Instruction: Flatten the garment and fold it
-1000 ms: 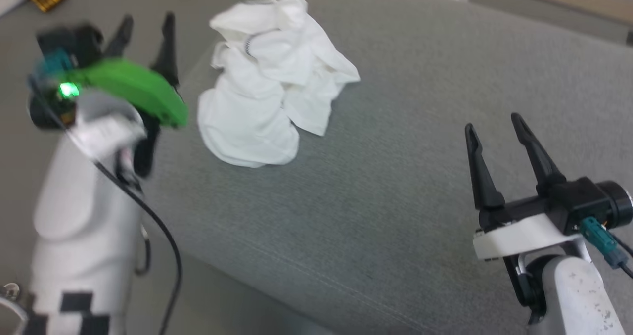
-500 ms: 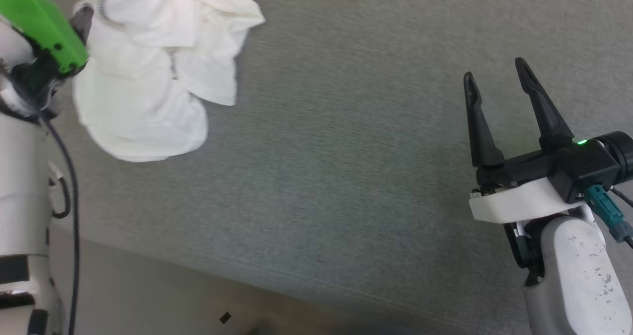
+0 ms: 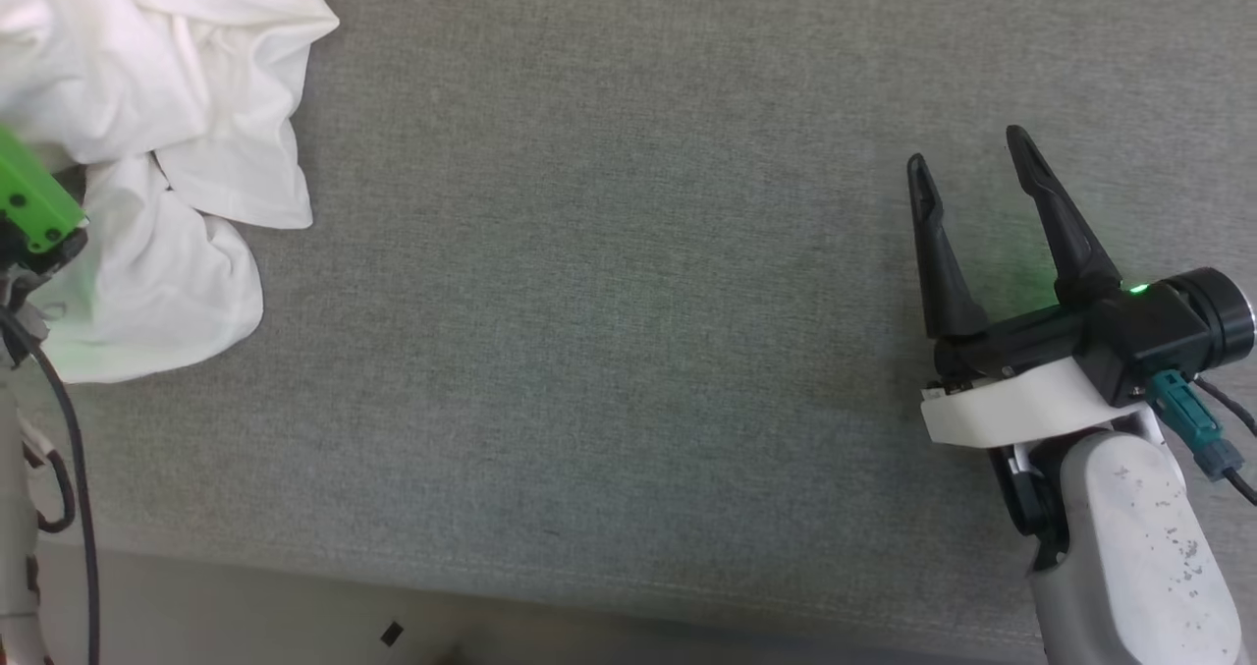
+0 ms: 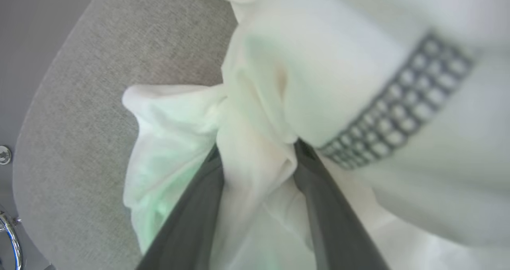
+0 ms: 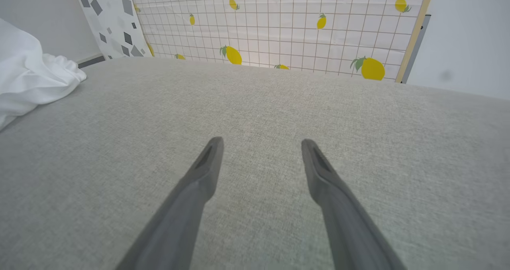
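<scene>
The garment [image 3: 147, 76] lies crumpled in a heap at the far left of the grey woven surface [image 3: 609, 302], its folds piled on one another and one loose flap spilling out to the right. My left arm is at that heap: the green cover of its wrist [image 3: 34, 203] sits against the near side of the white cloth, and a black cable [image 3: 79, 469] trails down from it towards the near edge. Along my left gripper [image 4: 257, 148] I see the two dark fingers half open, with a thick bunch of the garment [image 4: 318, 82] standing between them and more of it draped past both tips; the cloth there is loose and not pressed flat, and I cannot tell whether either finger bears on it. A band of grey stitching [image 4: 398, 106] runs slantwise across the fabric just right of the fingers, blurred by closeness. My right gripper [image 3: 967, 149] hovers over bare surface at the near right, well apart from the heap, its fingers wide with nothing between them, and a green light [image 3: 1137, 290] glows on its wrist. Along the right gripper [image 5: 261, 141] the garment [image 5: 28, 78] shows as a white mound at the left, and beyond the far edge stands a lemon-print grid panel [image 5: 279, 22].
</scene>
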Available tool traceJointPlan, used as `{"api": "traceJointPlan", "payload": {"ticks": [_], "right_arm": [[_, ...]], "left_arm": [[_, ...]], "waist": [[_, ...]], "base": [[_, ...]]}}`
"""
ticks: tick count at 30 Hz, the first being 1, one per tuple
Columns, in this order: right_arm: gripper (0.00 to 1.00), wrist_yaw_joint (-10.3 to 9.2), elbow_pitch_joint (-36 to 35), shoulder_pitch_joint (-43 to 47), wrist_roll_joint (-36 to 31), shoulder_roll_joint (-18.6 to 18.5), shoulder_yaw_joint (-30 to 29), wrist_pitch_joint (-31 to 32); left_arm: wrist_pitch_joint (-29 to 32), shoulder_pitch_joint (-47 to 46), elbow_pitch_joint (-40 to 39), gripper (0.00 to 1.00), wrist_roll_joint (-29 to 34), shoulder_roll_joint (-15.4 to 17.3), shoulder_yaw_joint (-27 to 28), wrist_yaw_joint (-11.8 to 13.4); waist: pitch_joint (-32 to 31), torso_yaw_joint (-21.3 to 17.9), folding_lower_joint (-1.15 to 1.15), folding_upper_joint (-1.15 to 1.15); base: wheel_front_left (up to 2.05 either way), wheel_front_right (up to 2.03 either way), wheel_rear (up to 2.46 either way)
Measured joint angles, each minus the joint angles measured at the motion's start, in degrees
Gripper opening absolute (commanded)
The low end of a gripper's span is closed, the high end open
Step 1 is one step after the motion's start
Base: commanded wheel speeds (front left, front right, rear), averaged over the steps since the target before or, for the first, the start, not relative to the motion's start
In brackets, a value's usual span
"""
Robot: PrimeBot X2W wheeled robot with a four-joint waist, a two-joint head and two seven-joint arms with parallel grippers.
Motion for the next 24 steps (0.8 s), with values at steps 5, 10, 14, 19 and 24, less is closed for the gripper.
{"api": "traceJointPlan", "payload": {"ticks": [5, 10, 14, 19, 24], "right_arm": [[1.00, 0.00, 1.52, 0.18, 1.01, 0.03, -0.19, -0.51], [1.00, 0.00, 2.86, 2.69, 2.22, 0.02, -0.87, -1.03], [1.00, 0.00, 3.52, 5.75, 3.10, 0.02, -1.54, -1.08], [1.00, 0.00, 3.76, 8.76, 4.05, 0.02, -1.96, -1.27], [1.00, 0.00, 3.70, 10.59, 4.92, 0.03, -1.88, -1.51]], "left_arm": [[-12.01, 2.65, -3.66, 0.00, 2.59, 0.24, -0.54, -3.35], [-29.97, -0.21, -6.05, 0.00, 7.87, 1.67, -1.89, -7.43], [-38.83, -4.53, -7.22, 0.00, 12.25, 2.27, -5.08, -9.84], [-44.66, -9.91, -9.11, 0.00, 13.91, 0.85, -9.04, -12.17], [-47.09, -14.33, -10.11, 0.00, 15.19, -2.74, -12.98, -13.61]], "waist": [[-2.69, -0.59, 0.00, 0.00], [-7.37, -0.79, 0.00, 0.00], [-12.48, -0.62, 0.00, 0.00], [-18.95, -1.00, -0.01, 0.00], [-23.96, -2.86, -0.01, 0.00]], "base": [[0.00, 0.00, 0.00], [0.00, 0.00, 0.00], [0.00, 0.00, 0.00], [0.00, 0.00, 0.00], [0.00, 0.00, 0.00]]}}
